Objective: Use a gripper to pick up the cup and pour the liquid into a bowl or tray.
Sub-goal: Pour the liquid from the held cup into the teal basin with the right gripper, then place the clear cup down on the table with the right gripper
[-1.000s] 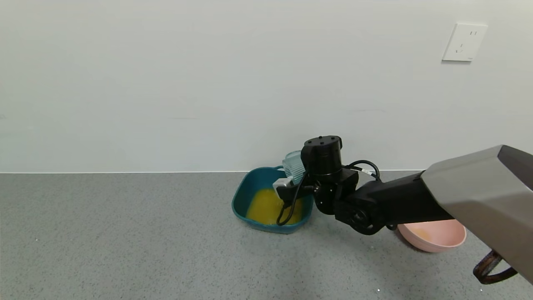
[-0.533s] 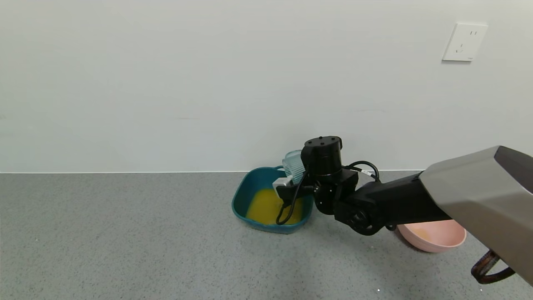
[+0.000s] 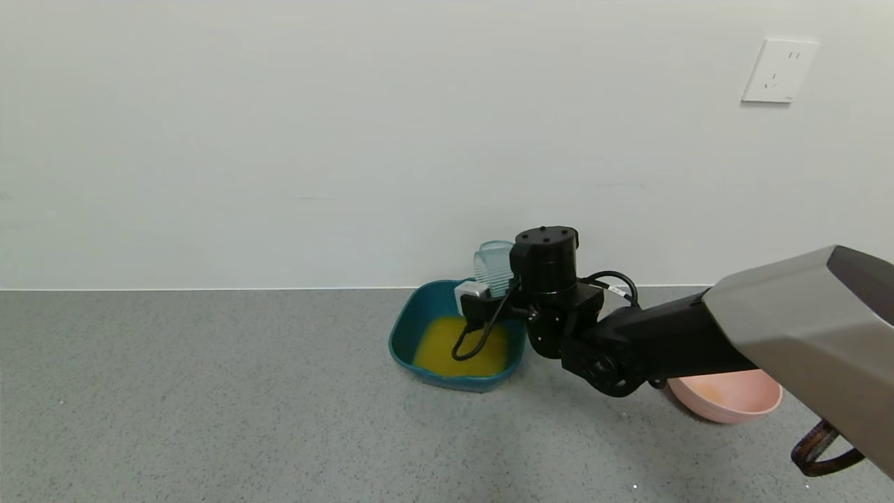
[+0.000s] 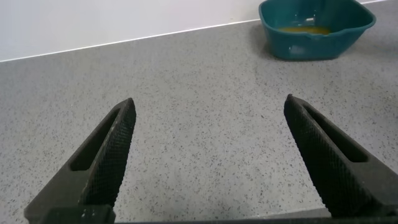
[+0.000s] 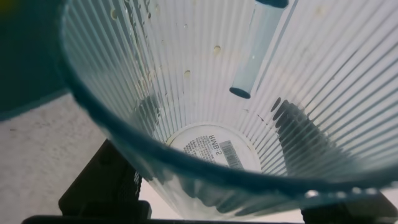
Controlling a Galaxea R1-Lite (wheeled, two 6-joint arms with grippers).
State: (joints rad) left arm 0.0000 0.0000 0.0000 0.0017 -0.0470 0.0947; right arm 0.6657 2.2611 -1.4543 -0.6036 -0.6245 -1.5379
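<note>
Right gripper (image 3: 497, 293) clenched on cup (image 3: 494, 267), tipped well over, above teal basin's (image 3: 405, 328) far rim. Liquid (image 3: 457, 347) pooled in basin; cup looked empty. Risk: clumsy set-down could clip rim, slop liquid onto desk (image 3: 209, 405). Left gripper (image 4: 208, 162) idle, fingers apart, well apart from basin.

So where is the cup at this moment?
In the head view the cup is held by the right gripper above the far right part of the teal basin, near the wall and tipped well over.
</note>
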